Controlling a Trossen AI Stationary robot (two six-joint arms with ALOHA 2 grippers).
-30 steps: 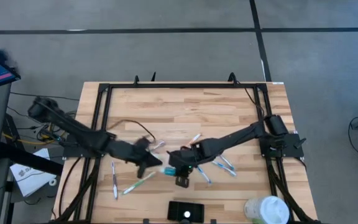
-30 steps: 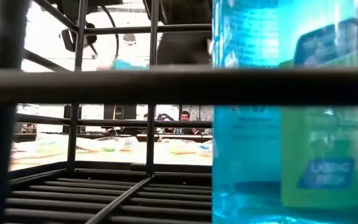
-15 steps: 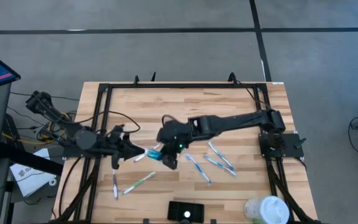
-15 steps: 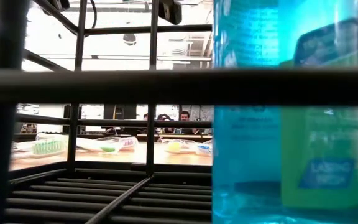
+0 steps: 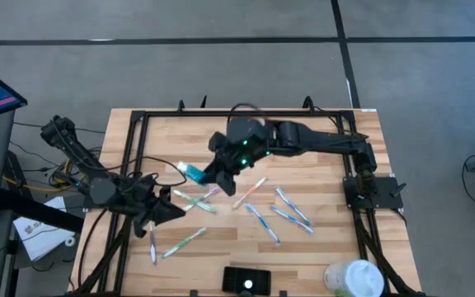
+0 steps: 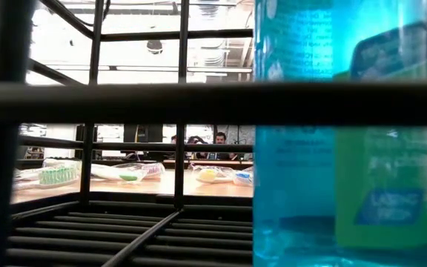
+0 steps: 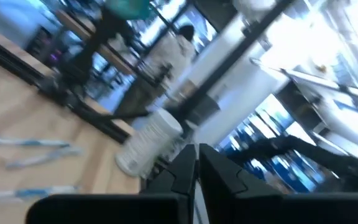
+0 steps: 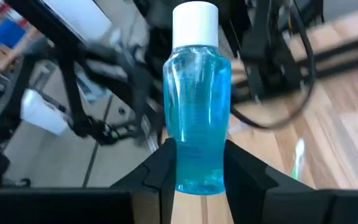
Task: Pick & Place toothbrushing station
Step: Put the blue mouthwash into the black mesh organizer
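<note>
My right gripper (image 5: 214, 173) is above the table's middle, shut on a small clear-blue bottle with a white cap (image 5: 193, 172), which also shows in the right wrist view (image 8: 197, 106). My left gripper (image 5: 168, 213) is shut and empty, high over the left half of the table; its fingers (image 7: 196, 169) lie together. A small black rectangular box (image 5: 246, 280) sits at the table's near edge. Several toothbrushes (image 5: 195, 201) lie flat on the wood. My right gripper pinches the bottle's lower body near its base (image 8: 197, 177) between its two fingers (image 8: 157, 171), one on each side. The bottle reaches forward past the fingertips, cap end away from the wrist and toward the table's left. It is lifted clear of the table.
More toothbrushes lie at the centre right (image 5: 291, 208) and near left (image 5: 180, 243). A white round container (image 5: 355, 278) stands at the near right corner. A black frame (image 5: 138, 124) rims the table. In the low view, a large blue bottle with a green label (image 6: 347, 148) and black bars stand close.
My right gripper has carried the blue bottle from the table's near middle up and toward the far edge, a little to the left, staying shut on it. My left gripper has drawn back from beside the bottle toward the table's left edge.
</note>
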